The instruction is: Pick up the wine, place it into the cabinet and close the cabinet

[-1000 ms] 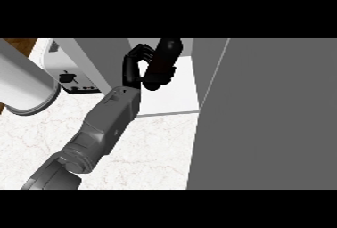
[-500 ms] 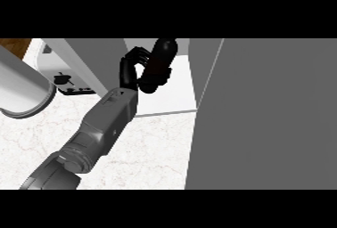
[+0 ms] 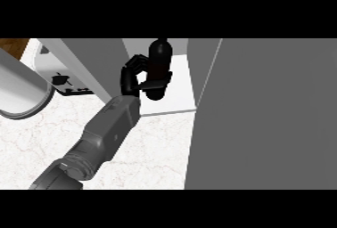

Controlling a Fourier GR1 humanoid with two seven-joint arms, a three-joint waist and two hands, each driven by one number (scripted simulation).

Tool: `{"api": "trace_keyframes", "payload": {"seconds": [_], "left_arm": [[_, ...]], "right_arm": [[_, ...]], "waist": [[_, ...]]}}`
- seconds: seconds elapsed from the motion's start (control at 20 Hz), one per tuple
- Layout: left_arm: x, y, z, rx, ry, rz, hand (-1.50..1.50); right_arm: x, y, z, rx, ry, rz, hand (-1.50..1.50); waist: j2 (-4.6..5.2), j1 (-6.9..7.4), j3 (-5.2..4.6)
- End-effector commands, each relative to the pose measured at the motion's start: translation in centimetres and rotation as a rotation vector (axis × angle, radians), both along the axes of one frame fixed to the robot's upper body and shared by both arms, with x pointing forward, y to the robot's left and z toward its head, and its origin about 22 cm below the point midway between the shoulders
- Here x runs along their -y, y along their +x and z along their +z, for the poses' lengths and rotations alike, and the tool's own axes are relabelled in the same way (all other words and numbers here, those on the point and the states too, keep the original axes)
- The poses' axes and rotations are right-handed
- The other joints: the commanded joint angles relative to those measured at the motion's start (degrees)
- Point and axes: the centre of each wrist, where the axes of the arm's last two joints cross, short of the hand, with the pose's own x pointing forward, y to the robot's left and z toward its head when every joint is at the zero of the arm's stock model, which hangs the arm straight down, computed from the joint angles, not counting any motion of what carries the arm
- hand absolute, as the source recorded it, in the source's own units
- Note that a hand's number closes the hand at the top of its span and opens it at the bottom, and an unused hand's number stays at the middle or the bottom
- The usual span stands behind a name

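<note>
I see one hand (image 3: 135,75), prob the left, curled round wine (image 3: 158,67) w/ bottle upright at cabinet (image 3: 263,116) opening.

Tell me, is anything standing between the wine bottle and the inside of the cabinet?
Nothing visible does. The robot hand holds the wine bottle over the cabinet's white shelf, with the open grey door at its right.

Wine (image 3: 158,67) base below fingers (image 3: 133,71)
</note>
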Motion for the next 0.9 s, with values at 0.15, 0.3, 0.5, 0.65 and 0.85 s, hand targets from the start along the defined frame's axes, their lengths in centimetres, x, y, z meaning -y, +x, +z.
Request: {"api": "trace_keyframes", "payload": {"seconds": [0.15,0.3,0.5,0.65,0.85], "left_arm": [[-0.8,-1.2,-2.0,-0.045,-0.132,-0.031,1.50],[-1.5,-2.4,-3.7,-0.023,-0.124,-0.011,1.50],[-1.9,-3.0,-4.6,-0.051,-0.172,-0.025,1.50],[-2.0,-3.2,-4.8,-0.069,-0.181,-0.003,1.50],[-2.4,-4.0,-5.9,-0.089,-0.144,0.021,1.50]], "right_arm": [[-0.1,-0.4,0.0,-0.002,0.002,0.033,-1.50],[0.1,-0.6,-0.9,-0.017,0.005,0.058,-1.50],[-0.3,0.2,-0.1,0.000,0.007,0.062,-1.50],[-0.2,0.3,-0.1,0.006,0.021,0.080,-1.50],[0.2,0.2,0.0,-0.007,0.014,0.077,-1.50]], "waist": [[0.22,-1.21,-0.05],[-0.04,-2.33,0.02],[0.15,-2.24,-0.08],[0.26,-3.92,-0.09],[-0.05,-4.22,-0.07]]}}
